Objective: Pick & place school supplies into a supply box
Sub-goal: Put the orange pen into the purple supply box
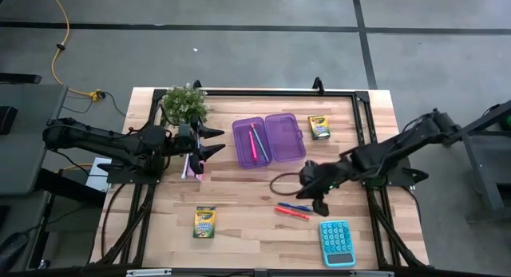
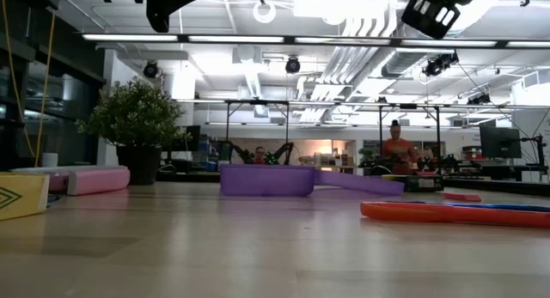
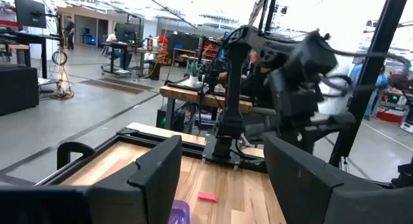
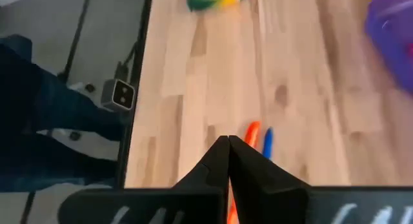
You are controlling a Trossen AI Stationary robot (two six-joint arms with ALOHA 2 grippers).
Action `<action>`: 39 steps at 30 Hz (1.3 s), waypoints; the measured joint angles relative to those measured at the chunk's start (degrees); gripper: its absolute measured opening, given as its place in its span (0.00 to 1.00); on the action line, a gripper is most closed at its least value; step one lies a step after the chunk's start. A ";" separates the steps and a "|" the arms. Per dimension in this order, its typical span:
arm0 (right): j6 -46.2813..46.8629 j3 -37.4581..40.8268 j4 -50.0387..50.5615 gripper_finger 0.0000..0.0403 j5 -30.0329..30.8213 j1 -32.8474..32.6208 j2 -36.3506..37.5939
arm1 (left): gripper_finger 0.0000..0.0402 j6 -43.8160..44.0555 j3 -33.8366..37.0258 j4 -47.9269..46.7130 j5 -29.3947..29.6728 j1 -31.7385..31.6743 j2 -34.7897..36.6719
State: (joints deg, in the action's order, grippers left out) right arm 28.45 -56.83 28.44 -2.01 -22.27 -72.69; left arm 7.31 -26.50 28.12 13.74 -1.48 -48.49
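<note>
Currently my right gripper [image 1: 321, 207] hangs pinched closed and empty over the red pen [image 1: 292, 213] and blue pen [image 1: 296, 206], which lie touching on the bench [image 1: 239, 197], well short of the box [image 1: 269, 140]. Risk: descending closed would shove them. Left gripper [image 1: 215, 141] waits, about half open.

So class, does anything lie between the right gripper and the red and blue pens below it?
Nothing visible does. The shut right gripper hangs just beside the red pen and blue pen, with only bare table between them.
</note>
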 joint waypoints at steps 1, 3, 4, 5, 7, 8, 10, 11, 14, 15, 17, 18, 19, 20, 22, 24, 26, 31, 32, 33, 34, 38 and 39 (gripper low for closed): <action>0.93 -0.48 -0.02 0.00 0.00 -0.42 -1.30 | 0.53 0.00 0.00 0.00 -0.02 0.00 0.00; 2.81 -1.19 -0.02 0.00 -0.01 -1.06 -3.88 | 0.53 0.00 0.00 0.00 -0.01 0.00 0.00; 3.82 -1.34 -0.16 0.00 -0.01 -1.28 -5.12 | 0.53 0.00 0.00 0.00 0.00 0.00 0.00; 5.03 -1.36 -0.12 0.00 -0.14 -1.45 -6.31 | 0.53 0.00 0.00 0.00 0.00 0.00 0.00; 7.48 -1.36 -0.02 0.00 -1.12 -1.54 -8.74 | 0.53 0.00 0.00 0.00 0.00 0.00 0.00; 8.41 -1.36 -0.02 0.00 -2.00 -1.54 -9.93 | 0.53 0.00 0.00 0.00 0.00 0.00 0.00; 9.23 -1.36 -0.02 0.01 -3.53 -1.54 -12.27 | 0.53 0.00 0.00 0.00 0.00 0.00 0.00; 9.41 -1.36 -0.01 0.02 -4.25 -1.54 -13.40 | 0.53 0.00 0.00 0.00 0.00 0.00 0.00; 10.62 -1.36 0.01 0.08 -4.73 -1.52 -16.36 | 0.53 0.00 0.00 0.00 0.00 0.00 0.00; 10.95 -1.36 0.01 0.11 -4.75 -1.52 -17.19 | 0.53 0.00 0.00 0.00 0.01 0.00 0.00; 11.93 -1.36 0.03 0.19 -4.91 -1.69 -18.49 | 0.53 0.00 0.00 0.01 0.02 0.00 0.00; 12.20 -1.36 0.02 0.23 -5.42 -1.75 -18.98 | 0.53 -0.02 0.00 0.00 0.02 0.00 0.00; 12.28 -1.36 -0.01 0.27 -5.84 -1.88 -19.48 | 0.53 0.00 0.00 0.00 0.20 0.00 0.00; 12.28 -1.36 -0.08 0.31 -6.47 -2.11 -20.02 | 0.53 -0.02 0.00 0.02 0.29 0.00 0.00; 12.62 -1.36 -0.08 0.37 -7.38 -2.87 -21.10 | 0.53 -0.01 0.00 0.00 0.44 0.00 0.00; 14.09 -1.36 -0.06 0.41 -7.33 -3.81 -22.15 | 0.53 -0.02 0.00 0.00 0.45 0.00 0.00; 15.13 -1.39 0.03 0.44 -6.31 -4.80 -23.36 | 0.53 -0.02 0.00 0.00 0.46 0.00 0.00; 17.94 -1.39 -0.21 0.43 -3.42 -6.60 -26.14 | 0.53 -0.02 0.00 0.00 0.63 0.00 0.00; 18.06 -1.39 -0.10 0.43 -2.65 -6.85 -26.62 | 0.53 -0.02 0.00 0.00 0.63 0.00 0.00; 18.05 -1.39 -0.10 0.42 -2.02 -7.11 -27.03 | 0.53 -0.02 0.00 0.00 0.63 0.00 0.00; 18.05 -1.39 0.04 0.41 -1.08 -7.37 -27.36 | 0.53 -0.02 0.00 0.00 0.63 0.00 0.00; 20.35 -1.39 0.00 0.38 1.57 -7.49 -28.40 | 0.53 -0.02 0.00 0.00 0.63 0.00 0.00; 20.71 -1.39 0.03 0.37 2.13 -7.49 -28.62 | 0.53 -0.02 0.00 0.00 0.63 0.00 0.00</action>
State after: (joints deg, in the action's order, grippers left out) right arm 49.16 -58.22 28.48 0.12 -29.76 -101.31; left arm 7.29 -26.50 28.12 14.37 -1.48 -48.49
